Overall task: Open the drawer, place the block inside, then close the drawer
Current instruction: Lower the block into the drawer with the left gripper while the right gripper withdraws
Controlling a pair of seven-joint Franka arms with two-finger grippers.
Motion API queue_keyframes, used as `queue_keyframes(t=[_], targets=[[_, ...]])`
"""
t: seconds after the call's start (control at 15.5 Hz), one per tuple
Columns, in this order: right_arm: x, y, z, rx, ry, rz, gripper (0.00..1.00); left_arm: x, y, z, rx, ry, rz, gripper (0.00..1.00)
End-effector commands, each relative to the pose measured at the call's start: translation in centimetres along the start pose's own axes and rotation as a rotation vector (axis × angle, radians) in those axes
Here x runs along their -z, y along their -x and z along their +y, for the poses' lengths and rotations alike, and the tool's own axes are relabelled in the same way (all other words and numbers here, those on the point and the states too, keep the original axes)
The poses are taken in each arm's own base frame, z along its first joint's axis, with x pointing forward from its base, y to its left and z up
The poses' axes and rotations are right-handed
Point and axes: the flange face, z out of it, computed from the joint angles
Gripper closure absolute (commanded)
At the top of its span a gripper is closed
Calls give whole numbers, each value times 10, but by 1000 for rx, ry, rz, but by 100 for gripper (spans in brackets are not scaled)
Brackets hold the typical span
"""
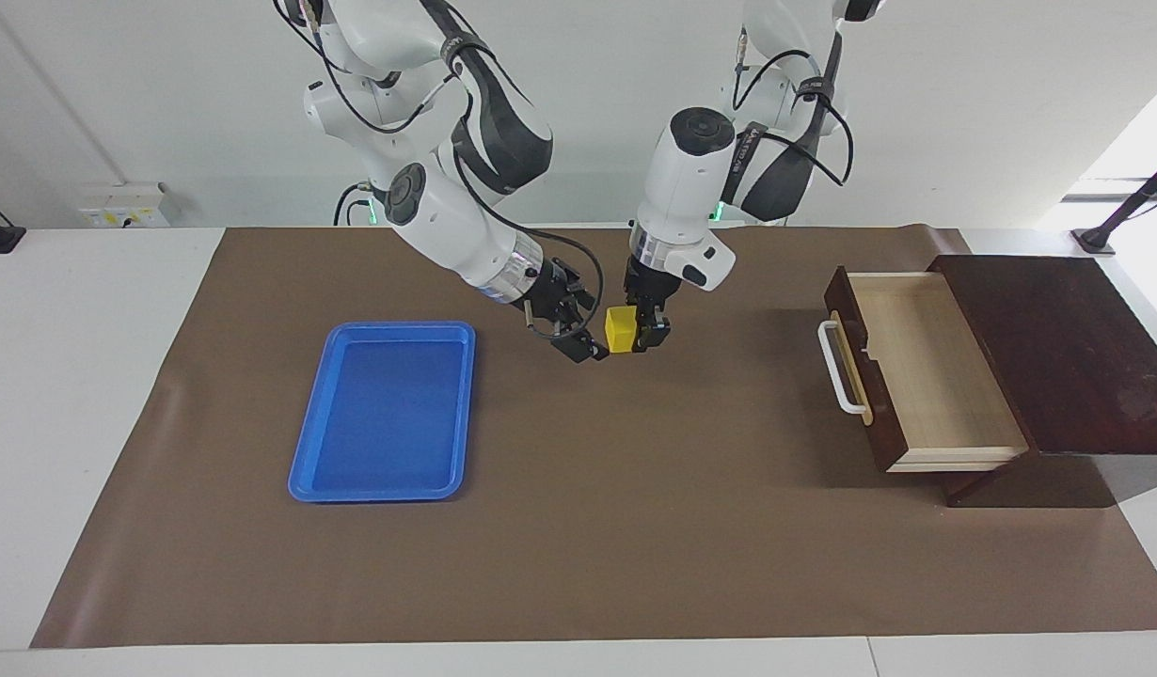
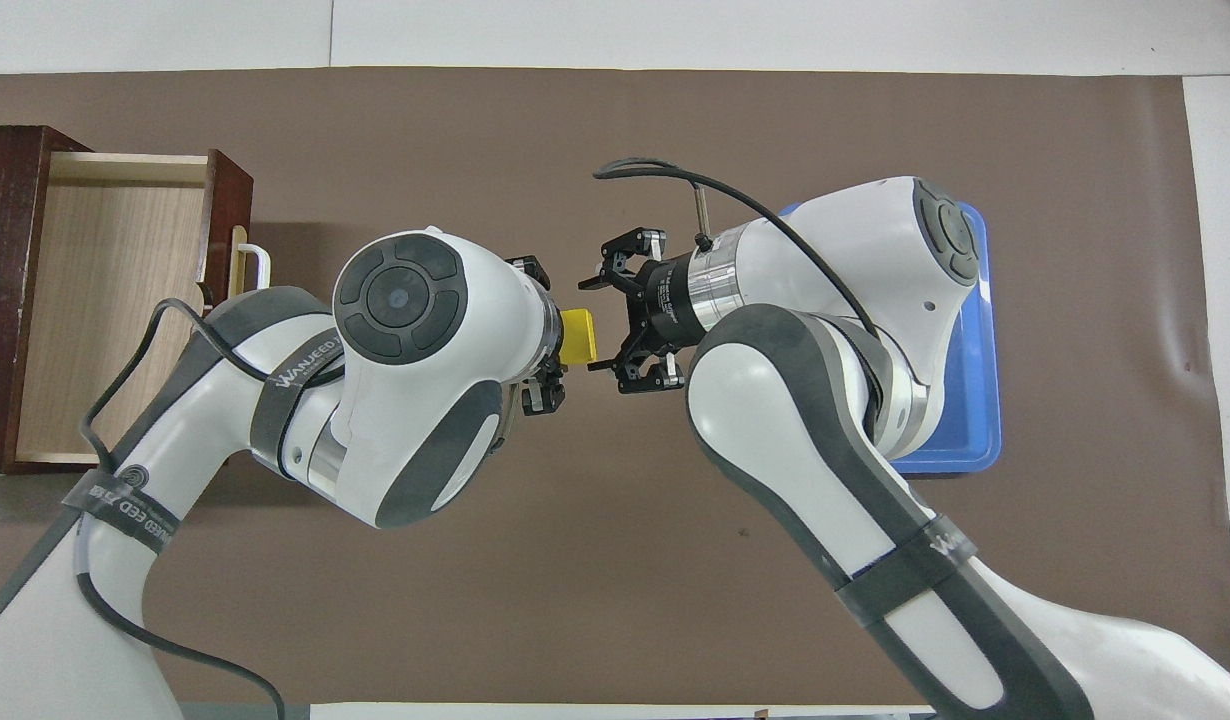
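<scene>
The small yellow block (image 1: 621, 329) (image 2: 578, 335) hangs well above the brown mat, between the blue tray and the drawer. My left gripper (image 1: 642, 336) points down and is shut on the block. My right gripper (image 1: 586, 333) (image 2: 593, 325) stands open right beside the block on the tray's side, a small gap away from it. The drawer (image 1: 927, 367) (image 2: 105, 300) is pulled out of its dark wooden box (image 1: 1058, 348) at the left arm's end of the table. Its pale wood inside is bare and its white handle (image 1: 837, 367) faces the middle.
A blue tray (image 1: 381, 326) (image 2: 980, 330) lies on the mat (image 1: 635, 527) toward the right arm's end, partly covered by the right arm in the overhead view. A wide stretch of bare mat lies between the block and the drawer's handle.
</scene>
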Motion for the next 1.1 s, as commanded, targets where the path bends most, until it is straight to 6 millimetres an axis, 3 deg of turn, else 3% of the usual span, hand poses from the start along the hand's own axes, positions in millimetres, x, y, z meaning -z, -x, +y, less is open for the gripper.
queue_keyframes(t=[0.0, 0.13, 0.26, 0.58, 0.71, 0.91, 1.03], targets=[[16, -6, -4, -27, 13, -19, 0, 59, -53, 41, 42, -10, 12, 100], [40, -29, -10, 0, 22, 19, 0, 98, -108, 66, 26, -33, 34, 100], [70, -52, -12, 98, 50, 88, 0, 118, -188, 91, -39, -86, 55, 100], [140, -110, -2, 483, 182, 213, 0, 124, -344, 114, -197, -91, 52, 100], [167, -130, 7, 673, 263, 247, 0, 100, -374, 112, -218, -80, 58, 100], [209, -148, 23, 938, 389, 312, 0, 52, -394, 95, -212, -96, 113, 100], [236, -154, 33, 1100, 467, 357, 0, 37, -408, 86, -193, -87, 117, 100]])
